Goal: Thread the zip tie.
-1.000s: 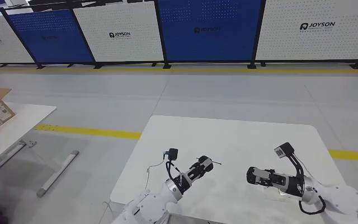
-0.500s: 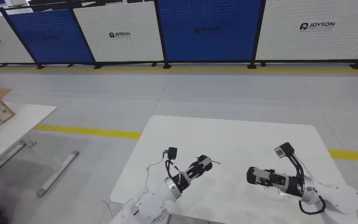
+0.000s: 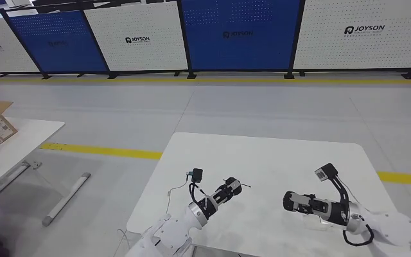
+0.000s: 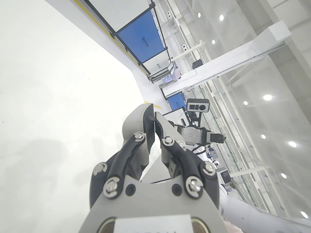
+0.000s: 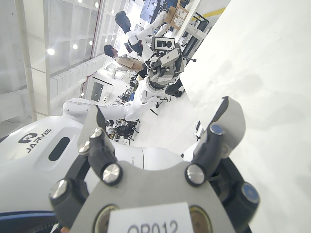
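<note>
A thin black zip tie (image 3: 244, 186) sticks out of my left gripper (image 3: 234, 187), which hovers well above the white table (image 3: 270, 154) left of its middle. In the left wrist view the fingertips (image 4: 148, 112) of the left gripper (image 4: 153, 118) are pinched on a short dark bit of the zip tie (image 4: 152, 117). My right gripper (image 3: 287, 200) sits to the right, facing the left one across a gap. Its fingers (image 5: 226, 105) stand wide apart with nothing between them. From the right wrist view the left gripper (image 5: 170, 65) shows far off, holding the zip tie (image 5: 192, 60).
The table's front edge runs just under both arms, and its left edge lies close to the left arm. A second white table (image 3: 26, 138) stands off to the left across the floor. Blue and white panels (image 3: 241, 35) line the back.
The left gripper has drawn slightly to the left with the zip tie still pinched. The right arm has kept still.
</note>
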